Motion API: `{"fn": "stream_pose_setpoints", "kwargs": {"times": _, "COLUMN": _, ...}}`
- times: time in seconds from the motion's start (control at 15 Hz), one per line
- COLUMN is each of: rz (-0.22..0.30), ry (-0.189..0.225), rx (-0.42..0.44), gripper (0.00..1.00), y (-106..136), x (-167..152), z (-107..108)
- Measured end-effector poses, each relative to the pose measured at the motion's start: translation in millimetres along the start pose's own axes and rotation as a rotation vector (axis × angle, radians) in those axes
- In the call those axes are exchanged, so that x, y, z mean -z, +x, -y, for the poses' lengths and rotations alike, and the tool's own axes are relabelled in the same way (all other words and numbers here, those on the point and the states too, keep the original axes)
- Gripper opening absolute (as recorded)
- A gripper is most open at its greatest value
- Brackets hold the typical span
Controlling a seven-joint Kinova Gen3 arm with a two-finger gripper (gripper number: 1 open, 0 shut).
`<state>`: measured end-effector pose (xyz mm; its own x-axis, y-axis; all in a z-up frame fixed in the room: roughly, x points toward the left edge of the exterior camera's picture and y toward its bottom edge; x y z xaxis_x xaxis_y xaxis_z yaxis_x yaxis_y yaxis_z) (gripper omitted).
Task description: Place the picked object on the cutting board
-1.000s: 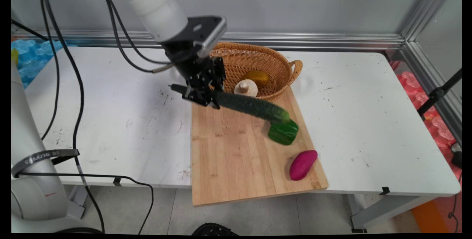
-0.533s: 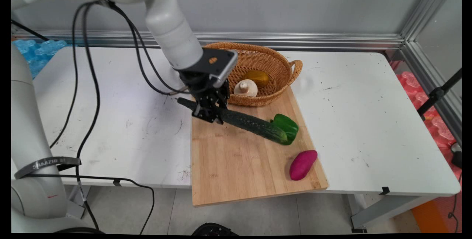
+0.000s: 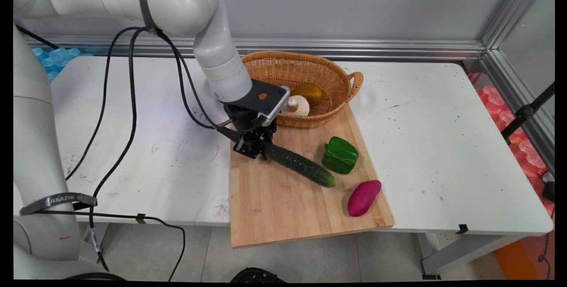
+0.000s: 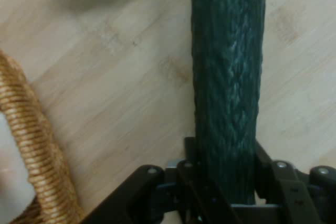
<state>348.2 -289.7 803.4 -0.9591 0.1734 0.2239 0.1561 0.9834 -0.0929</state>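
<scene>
Main view: gripper (image 3: 253, 147) clamped on cucumber (image 3: 297, 164) near its left end, low over cutting board (image 3: 283, 198); far tip near green pepper (image 3: 339, 155). Judged: lower until cucumber lies flat, release gently, clear of basket (image 3: 305, 70) rim

Only legible text: white lettering on grey strap (image 3: 57, 200) around arm base, lower left, reads roughly "AMZHE"; start hidden.

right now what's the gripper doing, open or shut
Gripper: shut on the cucumber, gripping it near one end, low over the cutting board.
</scene>
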Motion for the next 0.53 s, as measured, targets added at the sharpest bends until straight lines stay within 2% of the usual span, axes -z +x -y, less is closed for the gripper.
{"fn": "stream_pose_setpoints", "kwargs": {"times": 0.07, "rz": 0.003, "ry": -0.002, "rx": -0.005, "gripper": 0.0, "y": -0.6, "x": -1.9, "z": 0.0}}
{"fn": "stream_pose_setpoints", "kwargs": {"times": 0.13, "rz": 0.005, "ry": -0.003, "rx": -0.013, "gripper": 1.0, "y": -1.3, "x": -4.1, "z": 0.0}}
{"fn": "stream_pose_setpoints", "kwargs": {"times": 0.53, "rz": -0.007, "ry": 0.007, "rx": -0.04, "gripper": 1.0, "y": -0.1, "x": -0.9, "z": 2.0}}
